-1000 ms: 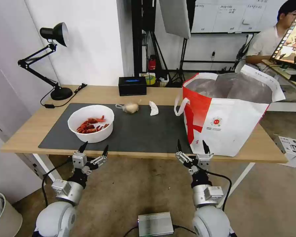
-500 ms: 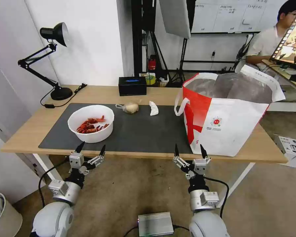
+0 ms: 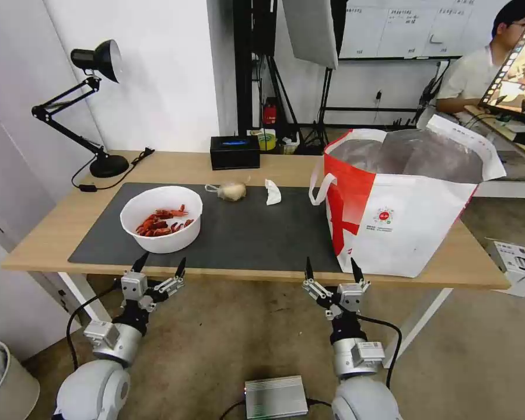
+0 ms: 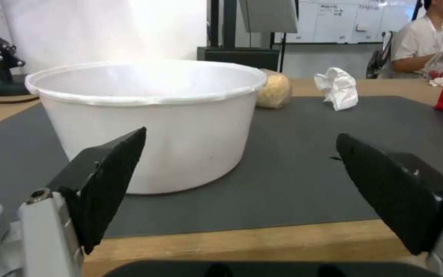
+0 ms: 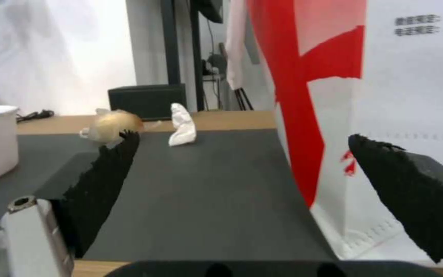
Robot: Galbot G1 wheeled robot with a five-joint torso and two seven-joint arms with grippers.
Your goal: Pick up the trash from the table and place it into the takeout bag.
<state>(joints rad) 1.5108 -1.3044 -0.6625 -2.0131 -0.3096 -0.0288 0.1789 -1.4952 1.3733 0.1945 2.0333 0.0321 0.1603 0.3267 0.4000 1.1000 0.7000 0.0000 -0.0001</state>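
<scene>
Both spread — left gripper [image 3: 158, 265] is short of the bowl [image 3: 161, 217] (shells seemingly loose); right gripper [image 3: 331, 269] idles near the takeout bag [image 3: 411, 224]

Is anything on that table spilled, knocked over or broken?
Nothing stands out. The white bowl sits upright on the grey mat with the shells inside. The knotted bag and tissue lie behind it. The takeout bag stands upright and open.

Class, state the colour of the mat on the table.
Dark grey mat; clearest in the head view.
</scene>
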